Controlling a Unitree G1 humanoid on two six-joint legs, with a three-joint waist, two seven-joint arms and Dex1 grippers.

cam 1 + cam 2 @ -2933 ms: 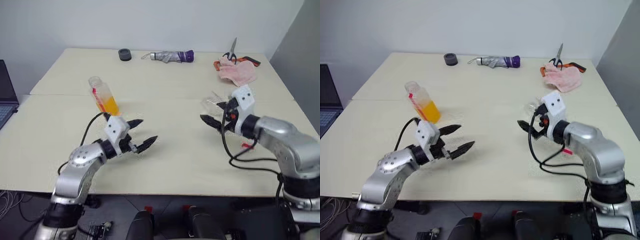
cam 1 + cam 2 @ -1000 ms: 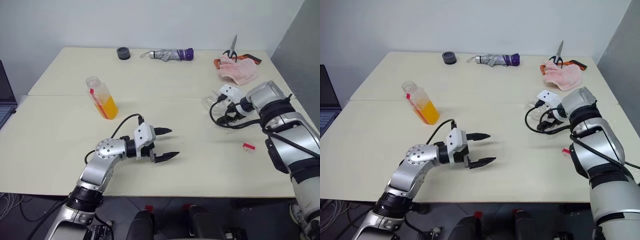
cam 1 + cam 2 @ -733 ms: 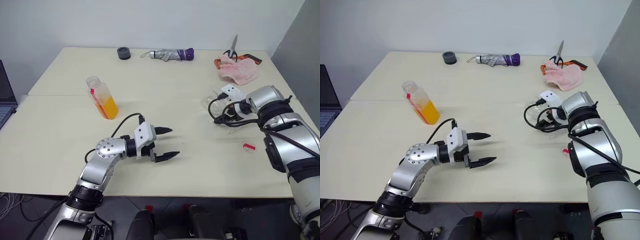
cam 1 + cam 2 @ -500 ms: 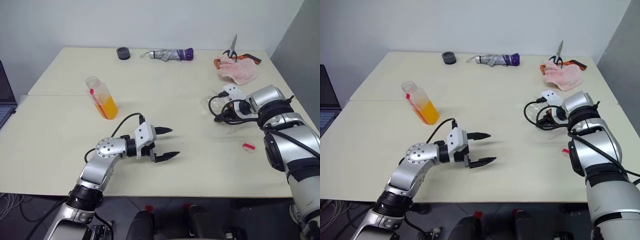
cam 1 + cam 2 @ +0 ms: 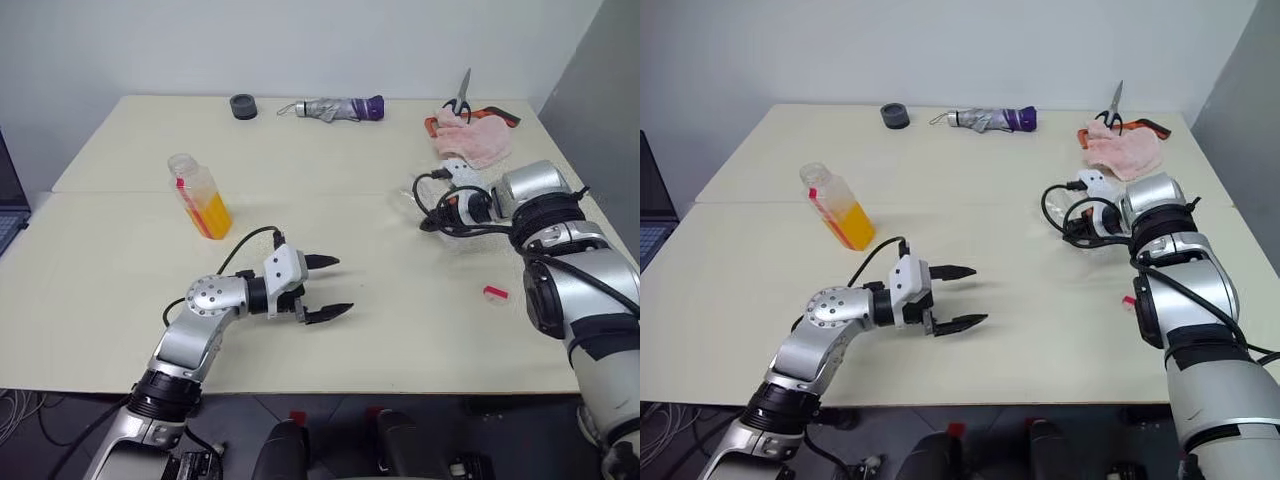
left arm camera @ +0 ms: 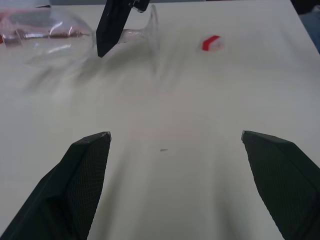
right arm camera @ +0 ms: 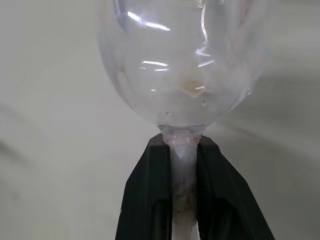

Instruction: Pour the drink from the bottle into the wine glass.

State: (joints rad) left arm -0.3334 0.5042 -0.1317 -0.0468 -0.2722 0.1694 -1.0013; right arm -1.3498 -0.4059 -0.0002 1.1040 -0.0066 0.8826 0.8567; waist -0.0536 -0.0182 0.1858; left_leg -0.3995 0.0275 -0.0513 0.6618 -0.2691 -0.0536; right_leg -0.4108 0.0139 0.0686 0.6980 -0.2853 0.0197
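The bottle [image 5: 198,193] stands on the left part of the table, its lower half holding the orange drink [image 5: 213,215]. My left gripper [image 5: 343,285] hovers low over the table in front of the bottle, open, nothing between its fingers [image 6: 85,165]. On the right, my right gripper [image 7: 182,150] is shut on the thin stem of the wine glass [image 7: 182,65], just below the clear, empty bowl. In the left wrist view the wine glass [image 6: 50,37] is tipped on its side close above the table, a black finger [image 6: 107,25] across its stem.
At the table's far edge lie a black round object [image 5: 242,105], a folded umbrella [image 5: 335,108], scissors [image 5: 462,100] and a pink cloth [image 5: 470,140]. A small red-and-white piece [image 5: 495,293] lies near my right arm. A laptop [image 5: 5,200] sits at the left edge.
My right gripper has turned, moved down and shut on the wine glass stem. The left gripper stays open but has moved a little to the right.
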